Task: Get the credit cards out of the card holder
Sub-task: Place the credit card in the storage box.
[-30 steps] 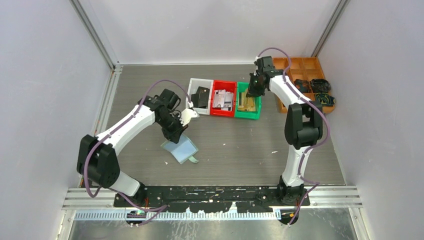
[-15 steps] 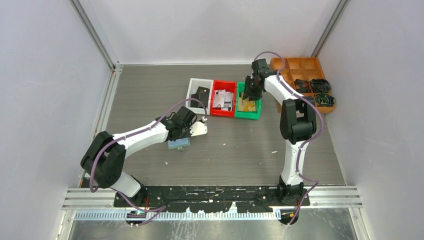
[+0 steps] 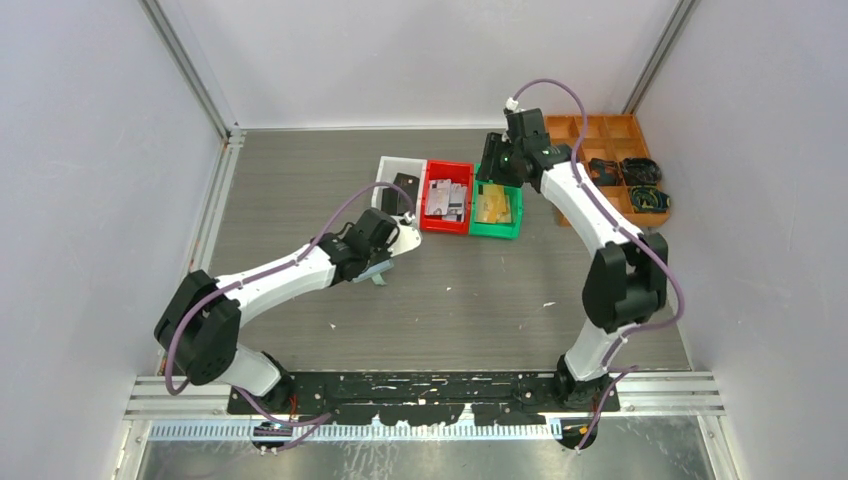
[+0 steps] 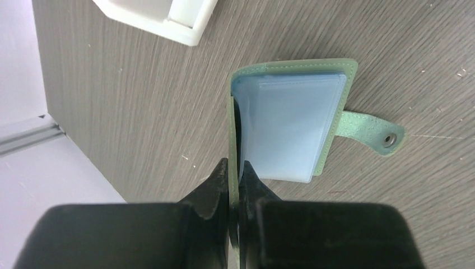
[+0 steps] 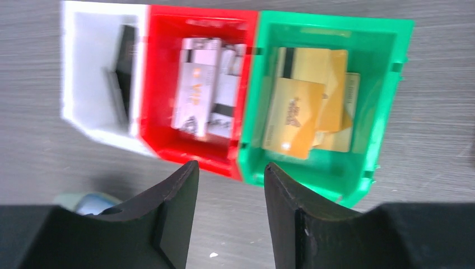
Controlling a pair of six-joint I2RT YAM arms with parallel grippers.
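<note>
while left jaws pinch the one card holder (image 4: 285,129), right jaws gape above three bins (image 5: 193,156).

Pale lilac walls (image 3: 420,60) enclose a grey wood-grain tabletop (image 3: 480,290).

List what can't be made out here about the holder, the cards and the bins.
- Left wrist: the card holder, pinched by the left gripper, shows only its front pocket; any cards behind are hidden.
- Top view: that gripper covers nearly all the holder.
- Right wrist: blur and the white bin's wall hide how many black cards lie there; the silver cards' print is unreadable.
</note>
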